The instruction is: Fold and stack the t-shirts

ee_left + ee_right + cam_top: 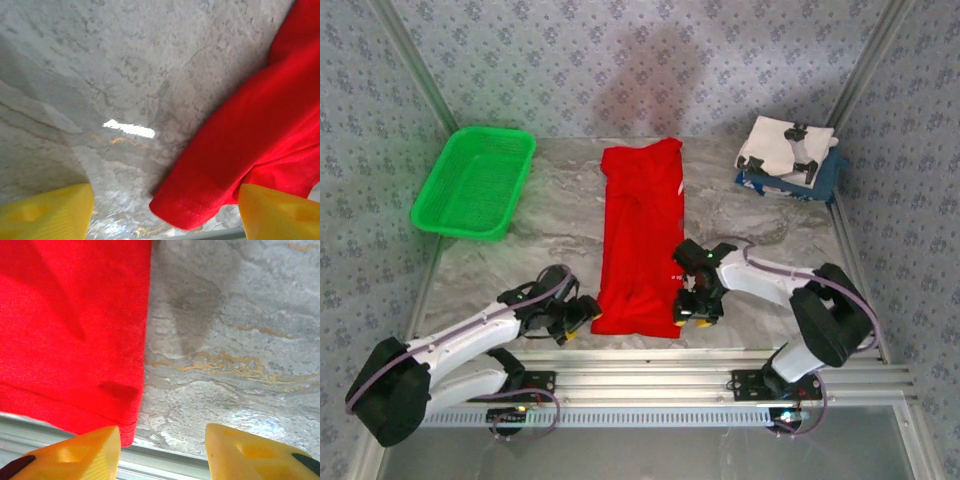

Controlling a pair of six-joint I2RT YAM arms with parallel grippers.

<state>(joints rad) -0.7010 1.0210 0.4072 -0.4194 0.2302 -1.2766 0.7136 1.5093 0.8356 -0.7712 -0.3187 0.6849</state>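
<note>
Yellow fingers of the left gripper (pixel 165 207) stand apart around the red t-shirt's (pixel 640 240) near left corner. The right gripper (pixel 162 450), also parted, is at its near right corner. At far right, a white t-shirt (pixel 782 143) lies on a navy t-shirt (pixel 827 178).

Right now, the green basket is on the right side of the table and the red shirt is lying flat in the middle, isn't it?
Not quite. The green basket is on the left side of the table, not the right, as the top external view shows. The red shirt is lying flat in the middle.
</note>
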